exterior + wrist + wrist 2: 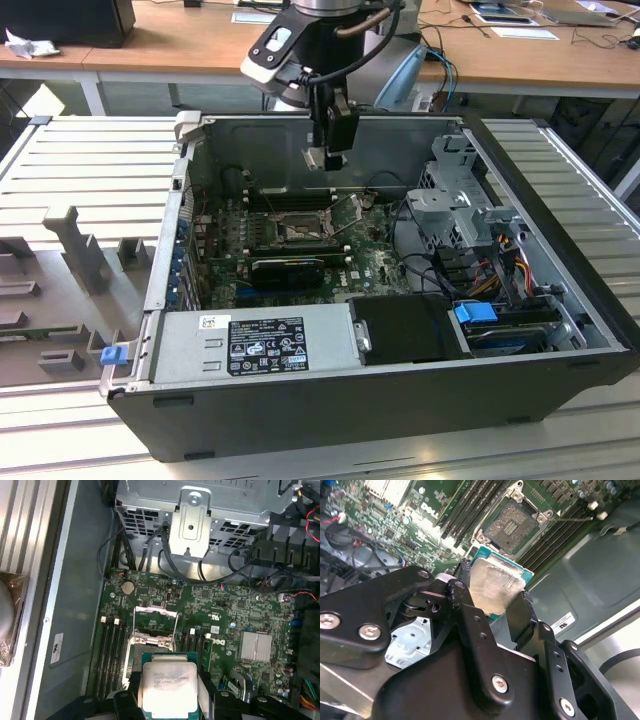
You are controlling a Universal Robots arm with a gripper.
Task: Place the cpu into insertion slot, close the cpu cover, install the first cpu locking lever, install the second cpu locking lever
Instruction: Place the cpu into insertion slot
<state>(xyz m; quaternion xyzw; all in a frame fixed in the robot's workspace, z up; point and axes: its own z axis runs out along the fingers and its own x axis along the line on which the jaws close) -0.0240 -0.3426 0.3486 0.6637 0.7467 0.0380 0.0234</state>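
Observation:
My gripper [326, 155] hangs inside the open computer case, above the board and behind the insertion slot [300, 232]. It is shut on the cpu [495, 584], a flat square chip with a silver top and green edges, held by two opposite sides between black fingers [465, 577]. The cpu [167, 687] hovers just short of the insertion slot [150, 647], whose far part shows past it. In the second wrist view the insertion slot [512, 525] lies bare, its pale centre uncovered. The cpu cover [156, 617] stands flipped up at the slot's far end. A thin lever [572, 518] sticks out beside the slot.
A grey power-supply box [255, 345] fills the case's near side. A long black card [290, 268] lies just in front of the slot. A metal drive cage [455, 195] and cable bundles [500, 260] stand at the exterior view's right. Memory slots [111, 650] flank the slot.

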